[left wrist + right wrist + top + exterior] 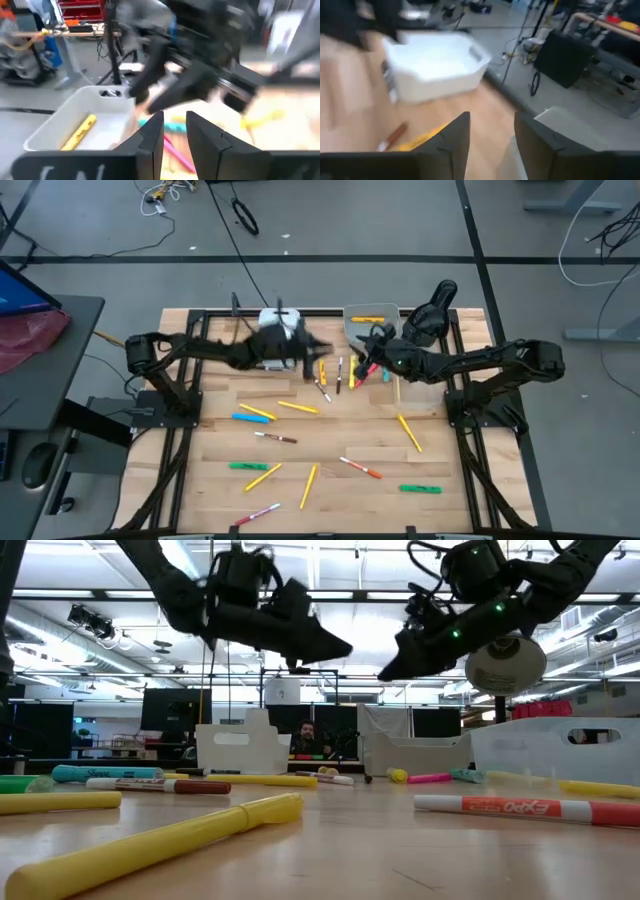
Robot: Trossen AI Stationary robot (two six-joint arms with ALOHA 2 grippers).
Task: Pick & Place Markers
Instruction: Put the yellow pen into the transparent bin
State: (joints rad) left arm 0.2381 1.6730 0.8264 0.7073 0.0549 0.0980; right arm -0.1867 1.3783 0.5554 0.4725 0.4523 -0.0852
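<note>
Many slim markers lie flat on the wooden table (330, 435): yellow ones (298, 407), green ones (420, 488), a blue one (245, 418) and a red-white one (360, 468), with a cluster (340, 375) near the bins. One yellow marker (79, 132) lies in the grey bin (372, 315). My left gripper (322, 352) hovers open above that cluster, holding nothing. My right gripper (366, 366) hovers open just right of it, also holding nothing. In the low view both the left gripper (335, 645) and the right gripper (392, 668) hang well above the tabletop.
A white bin (280, 320) stands at the far edge beside the grey bin, and the right wrist view looks at the white bin (437, 62). The two grippers are close together over the table's far middle. The near half holds only scattered markers (160, 830).
</note>
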